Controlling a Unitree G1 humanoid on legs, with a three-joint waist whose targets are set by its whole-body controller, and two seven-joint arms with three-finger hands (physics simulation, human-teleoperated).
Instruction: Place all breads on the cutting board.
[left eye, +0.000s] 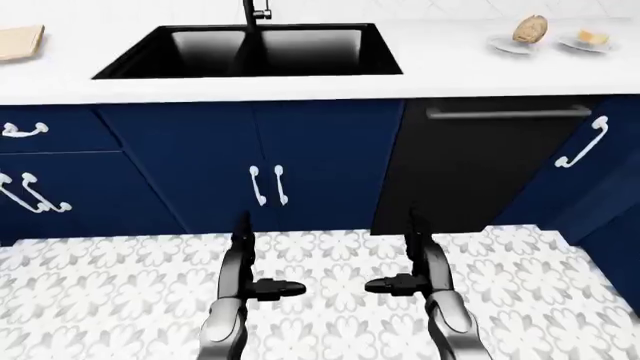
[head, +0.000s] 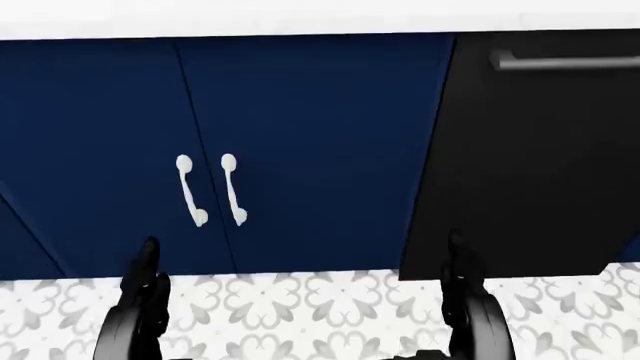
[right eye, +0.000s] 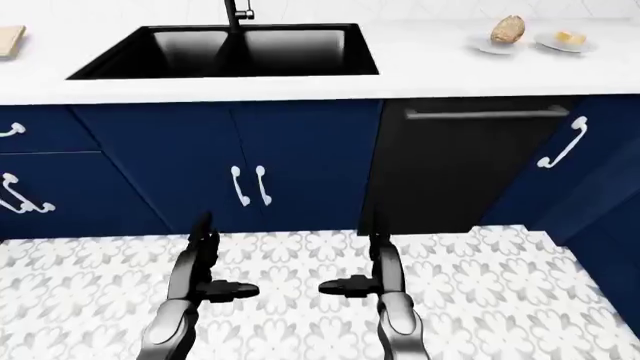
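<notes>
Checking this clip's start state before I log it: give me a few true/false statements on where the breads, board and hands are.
1. Both breads sit on plates at the counter's right end. True: the loaf and the small bread are each on a plate.
2. The cutting board lies between the plates. False: it is at the counter's far left, beyond the sink.
3. The left hand holds a bread. False: it is empty, low over the floor.
4. The right hand is empty. True.

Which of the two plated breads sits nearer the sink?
The brown rounded loaf, on the plate nearer the sink. The small yellowish piece sits on the plate further toward the left-eye view's right edge.
</notes>
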